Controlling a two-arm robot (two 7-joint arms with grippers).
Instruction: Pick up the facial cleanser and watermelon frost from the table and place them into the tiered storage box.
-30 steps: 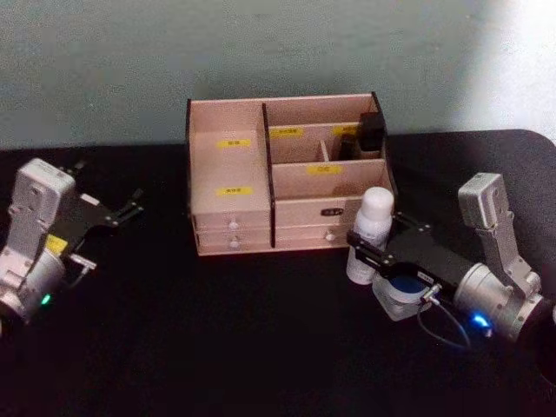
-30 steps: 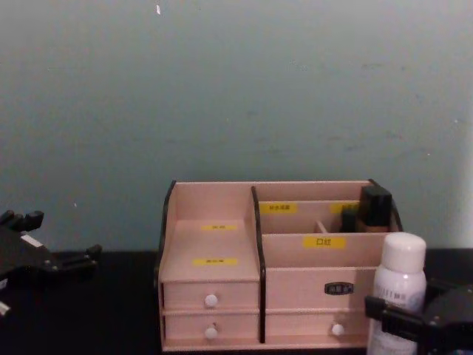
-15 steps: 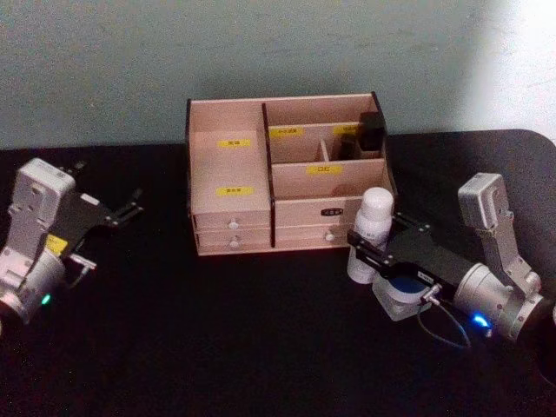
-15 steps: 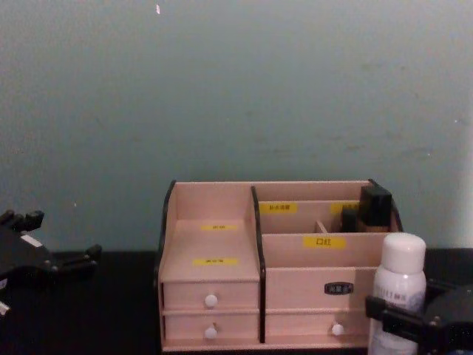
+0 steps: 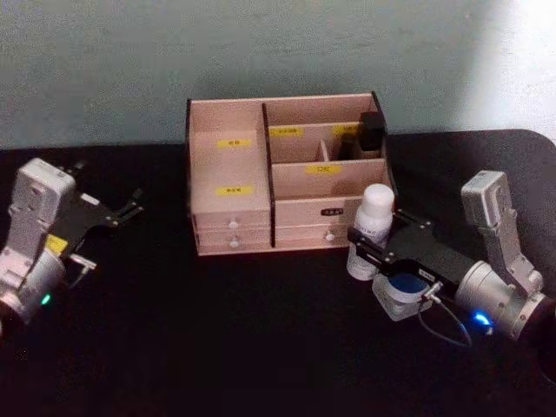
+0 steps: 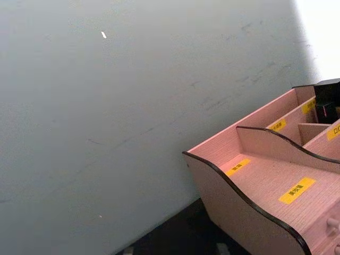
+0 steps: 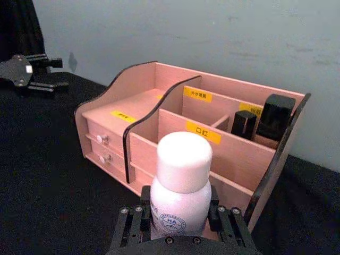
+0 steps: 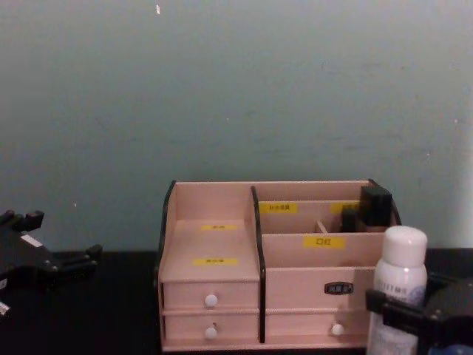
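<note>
Head view, black items [image 5: 372, 130] in storage box [image 5: 228, 165], right gripper [image 5: 369, 250] clasping bottle [image 5: 376, 208]

Robot test lab by the look of it, plain grey-green wall [image 5: 261, 43] at twelve o'clock, black-topped table [image 5: 261, 347] in front, a labelled tiered storage box [image 5: 230, 165] staged toward twelve o'clock
</note>
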